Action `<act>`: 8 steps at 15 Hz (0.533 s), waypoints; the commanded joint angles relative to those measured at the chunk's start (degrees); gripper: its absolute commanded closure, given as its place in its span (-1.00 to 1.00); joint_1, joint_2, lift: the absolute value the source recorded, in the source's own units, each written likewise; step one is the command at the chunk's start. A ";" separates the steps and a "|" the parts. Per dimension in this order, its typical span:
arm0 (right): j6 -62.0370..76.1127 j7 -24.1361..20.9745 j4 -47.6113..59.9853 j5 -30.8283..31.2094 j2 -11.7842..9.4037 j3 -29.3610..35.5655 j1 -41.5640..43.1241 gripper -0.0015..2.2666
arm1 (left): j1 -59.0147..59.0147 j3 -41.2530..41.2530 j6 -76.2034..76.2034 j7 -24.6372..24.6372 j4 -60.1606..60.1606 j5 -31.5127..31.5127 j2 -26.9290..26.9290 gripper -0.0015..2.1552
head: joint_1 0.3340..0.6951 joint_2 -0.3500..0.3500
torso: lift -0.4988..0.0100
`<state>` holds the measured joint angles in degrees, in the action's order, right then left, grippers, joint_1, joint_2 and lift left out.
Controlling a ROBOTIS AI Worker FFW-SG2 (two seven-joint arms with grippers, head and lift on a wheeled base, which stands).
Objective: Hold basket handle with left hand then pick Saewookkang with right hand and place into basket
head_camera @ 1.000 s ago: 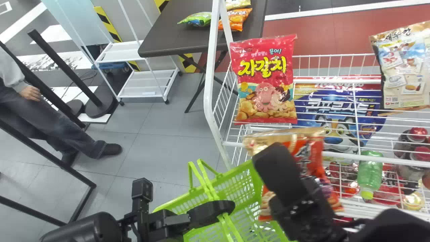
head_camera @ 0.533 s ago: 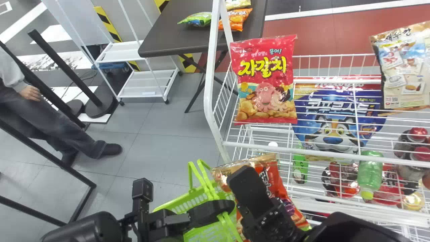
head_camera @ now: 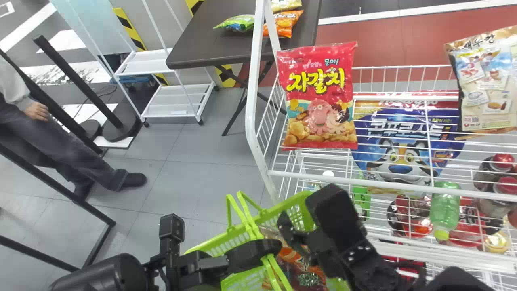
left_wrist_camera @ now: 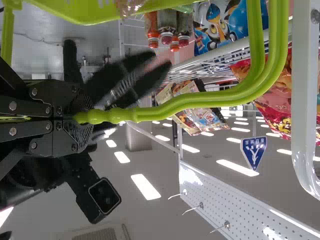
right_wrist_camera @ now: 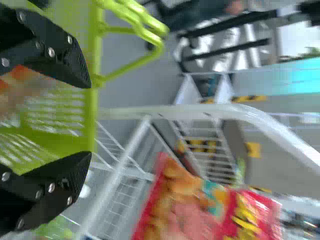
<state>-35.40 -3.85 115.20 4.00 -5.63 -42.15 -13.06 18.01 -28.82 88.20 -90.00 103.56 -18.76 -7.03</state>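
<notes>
Two handles (left_wrist_camera: 170, 109) are sitting clamped in the left gripper (left_wrist_camera: 80, 118), and the green basket (head_camera: 266, 219) is hanging from them at the near edge of the scene, left of the rack (head_camera: 363, 182). The right gripper (right_wrist_camera: 89, 120) is hovering over the basket's right part with its fingers well apart, holding nothing. The Saewookkang (head_camera: 303, 273) is lying inside the basket, near and just right of the handles; whether it is resting flat on the bottom, I cannot tell.

The placing is looking all but finished, so the risk is now sitting mostly in the way out. The right fingers are spreading wide close to the bag and the far rim, so a sideways pull could be hooking the bag's crimped end or catching the rim and tipping the basket. Rising straight up first would be the safer course. Going right too early could be knocking the arm against the rack's front rail, or a finger against the red bag (head_camera: 319, 97) hanging at its left end.

The left grip is carrying the whole load on slim, smooth bars; any knock could be making them slide or turn, and the basket would then be tilting and letting the light bag shift toward the rim.
</notes>
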 commanded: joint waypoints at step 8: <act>34.56 -0.10 -5.08 2.15 -1.93 22.91 -12.17 -0.95 | 0.71 -0.10 1.83 -0.57 -0.55 -0.22 0.18 1.00 | 1.00 0.97 | 0.89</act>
<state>-5.95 -4.29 111.73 7.27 -6.74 -23.12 -23.86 18.50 -28.87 88.20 -90.00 103.06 -18.93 -6.90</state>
